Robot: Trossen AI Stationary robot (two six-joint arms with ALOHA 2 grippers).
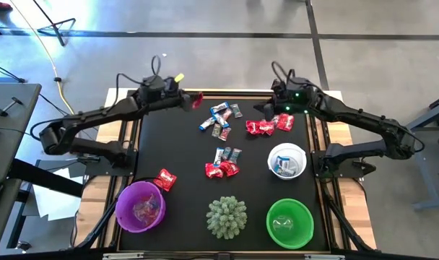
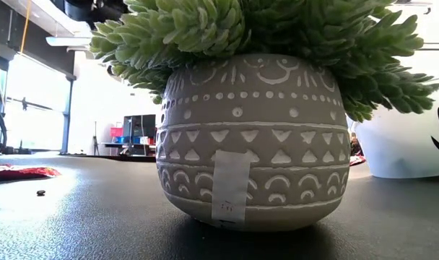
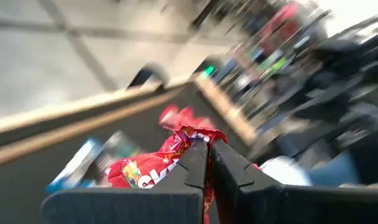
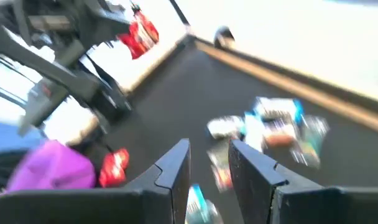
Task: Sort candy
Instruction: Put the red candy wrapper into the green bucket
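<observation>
robot lab: concrete floor (image 1: 227, 54), cables (image 1: 50, 54).

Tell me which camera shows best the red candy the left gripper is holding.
The left wrist view: the red candy is at its lower centre, pinched in the left gripper. High view shows a red speck at the fingertips; right wrist view shows it dangling; low view misses it.

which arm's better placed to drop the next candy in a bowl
Left. Its gripper is shut on a red candy, lifted at the mat's far left corner. The right gripper hangs empty over the far pile.
</observation>
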